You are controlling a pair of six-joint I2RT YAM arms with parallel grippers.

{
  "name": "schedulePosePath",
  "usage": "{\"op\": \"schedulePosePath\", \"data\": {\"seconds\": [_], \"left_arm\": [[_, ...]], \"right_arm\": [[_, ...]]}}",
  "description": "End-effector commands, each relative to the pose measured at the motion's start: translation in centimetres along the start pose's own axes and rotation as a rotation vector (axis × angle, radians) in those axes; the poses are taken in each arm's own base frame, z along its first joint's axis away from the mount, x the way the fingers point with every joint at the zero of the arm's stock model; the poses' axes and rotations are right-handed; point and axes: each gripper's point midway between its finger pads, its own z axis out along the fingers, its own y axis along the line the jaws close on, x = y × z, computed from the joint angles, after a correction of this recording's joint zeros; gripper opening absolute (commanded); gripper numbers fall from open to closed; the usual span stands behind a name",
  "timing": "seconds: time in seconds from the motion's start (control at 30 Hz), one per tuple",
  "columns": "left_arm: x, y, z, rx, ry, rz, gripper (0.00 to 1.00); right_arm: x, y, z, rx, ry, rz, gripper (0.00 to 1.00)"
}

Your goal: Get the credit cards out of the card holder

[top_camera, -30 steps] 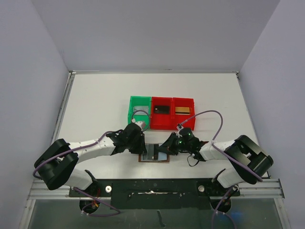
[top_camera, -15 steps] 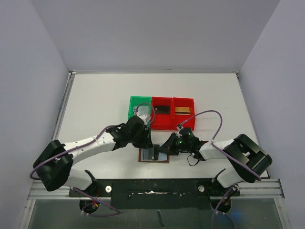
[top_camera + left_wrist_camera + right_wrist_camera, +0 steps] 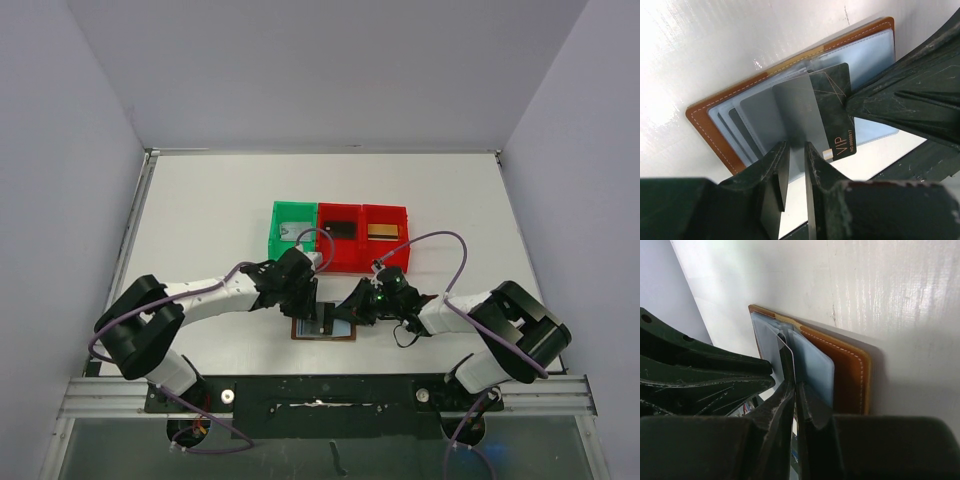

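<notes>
The brown card holder (image 3: 325, 327) lies open near the table's front edge, also in the left wrist view (image 3: 705, 125) and right wrist view (image 3: 850, 375). A silver-grey card (image 3: 795, 112) and a black VIP card (image 3: 835, 115) stick out of its blue-grey sleeves. My left gripper (image 3: 314, 311) points down at it; its jaws (image 3: 796, 152) stand a narrow gap apart above the silver-grey card's face. My right gripper (image 3: 346, 313) comes in from the right (image 3: 850, 102) and is shut (image 3: 796, 385) on the black card's (image 3: 786, 357) thin edge.
Three bins stand side by side behind the holder: a green bin (image 3: 276, 240) holding a silver-grey card (image 3: 292, 232), a red bin (image 3: 325, 252) holding a black card (image 3: 341, 228), and a red bin (image 3: 403, 250) holding a gold card (image 3: 381, 230). Purple cables loop over both arms.
My left gripper has moved slightly at the card holder. A silver-grey card now shows in the green bin. The right gripper has stayed put.
</notes>
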Motion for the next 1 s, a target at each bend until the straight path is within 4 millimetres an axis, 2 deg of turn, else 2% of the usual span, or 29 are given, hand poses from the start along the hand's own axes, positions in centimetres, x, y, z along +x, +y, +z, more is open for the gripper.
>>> {"op": "schedulePosePath", "data": {"seconds": [0.0,0.23,0.43,0.77,0.83,0.97], "left_arm": [[0.6,0.8,0.2,-0.035,0.014,0.013,0.17],[1.3,2.2,0.3,-0.091,0.022,-0.001,0.13],[1.5,2.0,0.3,-0.072,0.019,-0.019,0.13],[1.6,2.1,0.2,-0.075,0.014,-0.028,0.11],[1.7,2.1,0.2,-0.075,0.015,-0.029,0.11],[1.9,2.2,0.2,-0.078,0.018,-0.029,0.11]], "right_arm": [[-0.7,1.4,0.1,-0.043,-0.011,-0.017,0.08],[-0.7,1.8,-0.1,-0.068,-0.017,-0.022,0.21],[-0.3,2.6,0.1,-0.138,-0.001,-0.020,0.24],[0.1,1.9,0.7,-0.106,-0.014,-0.011,0.24],[0.0,1.7,0.7,-0.091,-0.021,-0.014,0.27],[-0.2,0.2,0.5,-0.012,-0.055,0.002,0.30]]}}
